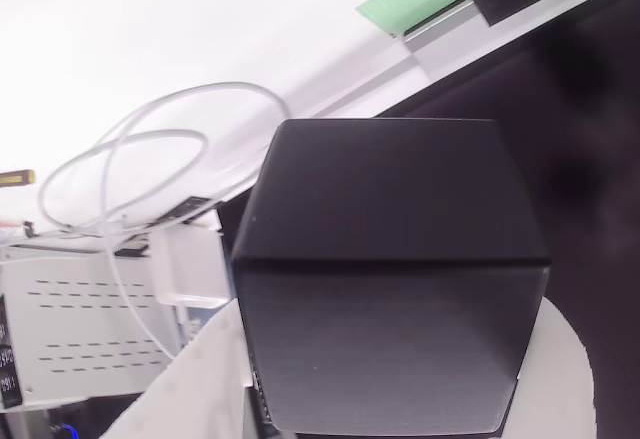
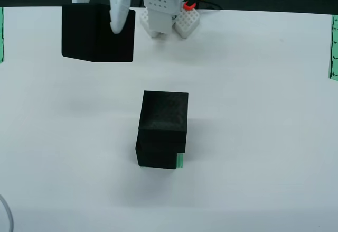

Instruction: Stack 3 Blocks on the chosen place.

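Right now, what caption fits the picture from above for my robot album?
White gripper carries the third black cube while two cubes sit stacked on the striped green patch.

Matte, finely ridged black blocks [image 2: 162,117]; smooth white table [image 2: 253,110].

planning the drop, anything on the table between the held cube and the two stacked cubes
Nothing: in the view from above, only bare white table separates the held matte black cube from the two-cube stack.

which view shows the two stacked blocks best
The view from above: the stack sits mid-table, the top block shifted off the lower one, a green edge of the patch peeking out beside its base. The view riding on the gripper shows the held block instead, not the stack.
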Controlling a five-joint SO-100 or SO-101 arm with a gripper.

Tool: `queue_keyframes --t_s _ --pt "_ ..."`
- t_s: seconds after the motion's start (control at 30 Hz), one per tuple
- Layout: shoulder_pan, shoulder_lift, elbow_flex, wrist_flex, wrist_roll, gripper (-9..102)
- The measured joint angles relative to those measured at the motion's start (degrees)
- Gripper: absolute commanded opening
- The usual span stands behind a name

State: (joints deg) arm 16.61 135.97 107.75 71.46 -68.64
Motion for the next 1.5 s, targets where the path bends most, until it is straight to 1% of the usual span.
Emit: queue_keyframes --t_s 0.2,0.37,0.63,0.93,1.07,1.5 --pt "-4.6 7.7 10.4 -8.8 -5.6 14" --pt "-4.7 10.4 17.0 -17.1 -10.4 14" --pt "-6.3 9.3 26.5 -33.0 -14.7 14" --pt "-13.4 5.1 31.1 -45.5 -17.2 15" --pt "-13.8 4.0 35.0 -53.0 -19.0 15" --pt "-14.1 4.7 44.6 -65.6 -24.0 15"
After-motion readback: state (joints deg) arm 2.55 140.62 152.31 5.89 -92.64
